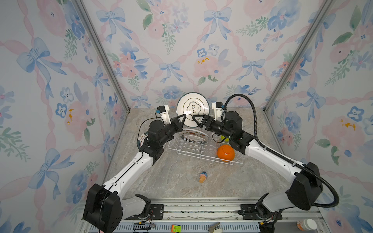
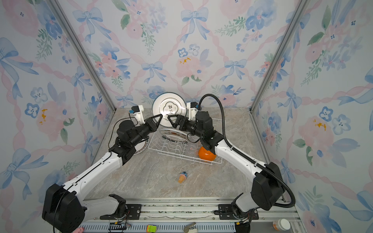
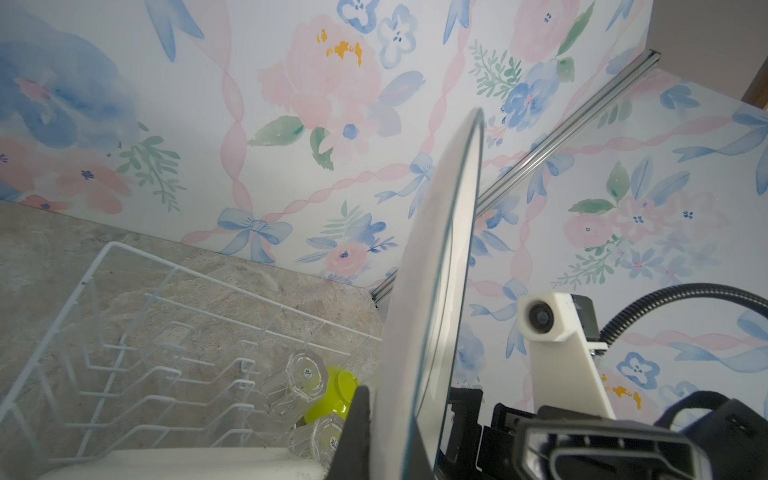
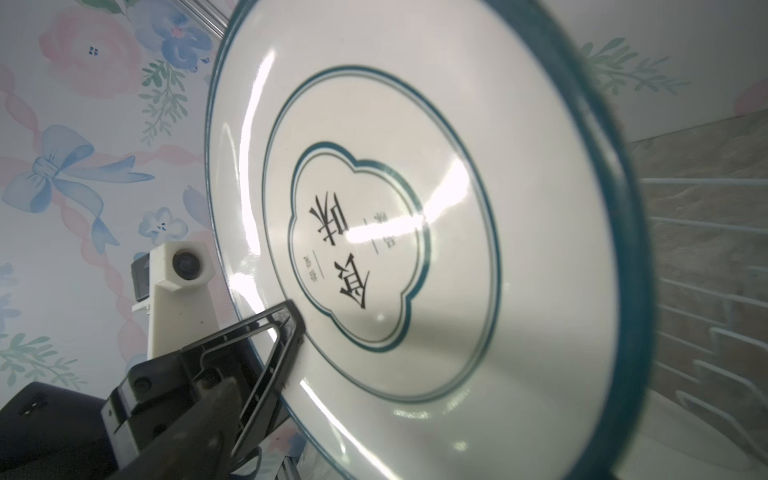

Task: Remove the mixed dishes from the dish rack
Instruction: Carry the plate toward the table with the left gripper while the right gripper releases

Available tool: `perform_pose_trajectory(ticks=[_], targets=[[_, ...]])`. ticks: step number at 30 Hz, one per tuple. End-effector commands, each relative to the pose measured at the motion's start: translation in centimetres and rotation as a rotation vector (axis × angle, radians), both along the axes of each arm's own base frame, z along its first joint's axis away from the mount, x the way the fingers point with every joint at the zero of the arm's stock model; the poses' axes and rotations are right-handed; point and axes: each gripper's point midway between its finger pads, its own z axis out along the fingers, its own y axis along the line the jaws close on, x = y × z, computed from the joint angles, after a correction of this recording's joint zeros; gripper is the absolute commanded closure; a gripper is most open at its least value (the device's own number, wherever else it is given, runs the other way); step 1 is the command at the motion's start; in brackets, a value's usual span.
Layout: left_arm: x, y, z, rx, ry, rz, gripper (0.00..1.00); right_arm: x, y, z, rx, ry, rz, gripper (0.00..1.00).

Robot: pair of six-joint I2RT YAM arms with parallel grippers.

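Note:
A white plate with a black emblem (image 1: 192, 110) (image 2: 169, 109) (image 4: 415, 249) is held upright above the dish rack (image 1: 201, 156) (image 2: 181, 157) (image 3: 166, 332). My left gripper (image 1: 182, 119) (image 2: 159, 119) (image 3: 407, 415) is shut on its lower left rim. My right gripper (image 1: 196, 120) (image 2: 171, 119) is at the lower right rim, open, and none of its fingers shows on the plate's face in the right wrist view. The rack holds a watermelon plate (image 1: 194, 135), an orange bowl (image 1: 225, 152), a lime-green bowl (image 3: 332, 390) and two clear glasses (image 3: 297, 378).
Another plate (image 1: 142, 139) lies on the table left of the rack, partly under my left arm. A small orange-and-blue toy (image 1: 202, 177) lies on the marble in front of the rack. A white bottle (image 1: 306, 224) sits on the front rail at right.

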Motion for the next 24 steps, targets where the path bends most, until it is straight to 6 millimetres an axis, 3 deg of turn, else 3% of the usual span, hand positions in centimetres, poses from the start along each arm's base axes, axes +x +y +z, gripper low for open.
perform_pose_trajectory(ticks=[1,8,17,18,24], targets=[[0.0,2.6,1.3,0.03,-0.053,0.12,1.0,-0.5,-1.3,2.8,-0.06,-0.111,-0.04,0.0],[0.6,7.6,-0.8,0.05,0.017,0.271,1.0,-1.1,-3.6,2.7,-0.218,-0.176,-0.101,0.03],[-0.8,17.8,-4.7,0.082,0.161,0.605,1.0,-1.6,-8.2,1.4,-0.342,-0.17,-0.195,0.03],[-1.2,18.7,-6.2,0.102,0.197,0.637,1.0,-1.6,-8.8,1.1,-0.349,-0.163,-0.208,0.03],[-3.1,21.2,-9.1,0.08,0.269,0.745,1.0,-1.9,-10.8,-0.2,-0.395,-0.132,-0.247,0.03]])
